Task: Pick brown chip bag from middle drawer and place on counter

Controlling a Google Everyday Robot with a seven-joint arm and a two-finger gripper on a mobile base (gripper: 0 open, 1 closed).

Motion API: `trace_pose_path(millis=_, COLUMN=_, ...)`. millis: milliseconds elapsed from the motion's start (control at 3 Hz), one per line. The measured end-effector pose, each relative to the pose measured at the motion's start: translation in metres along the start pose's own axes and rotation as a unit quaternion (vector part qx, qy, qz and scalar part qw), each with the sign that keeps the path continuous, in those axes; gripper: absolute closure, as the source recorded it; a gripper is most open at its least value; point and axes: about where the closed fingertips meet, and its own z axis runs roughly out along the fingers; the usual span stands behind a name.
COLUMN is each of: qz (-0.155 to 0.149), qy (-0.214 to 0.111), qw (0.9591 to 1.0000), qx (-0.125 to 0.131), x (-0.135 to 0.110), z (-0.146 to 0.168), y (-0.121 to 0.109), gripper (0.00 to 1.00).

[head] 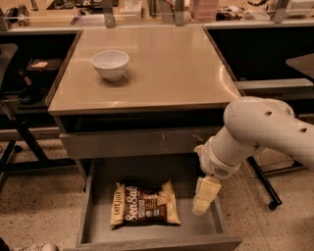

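Observation:
The brown chip bag lies flat on the floor of the open middle drawer, left of centre, with its "Sea Salt" script facing up. My gripper hangs from the white arm over the drawer's right side, about a hand's width right of the bag and apart from it. It holds nothing. The beige counter tops the grey cabinet above the drawer.
A white bowl stands on the counter's left part. A closed grey drawer face sits just above the open drawer. A cluttered bench runs along the back. A chair leg with a castor is on the floor at right.

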Motion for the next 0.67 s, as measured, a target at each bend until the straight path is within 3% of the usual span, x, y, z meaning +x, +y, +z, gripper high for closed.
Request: trace_pose_path(millis=667, qz=-0.005, qy=-0.003, qw=1.0, qx=-0.006, x=-0.002, z=0.024, y=0.006, gripper=0.0)
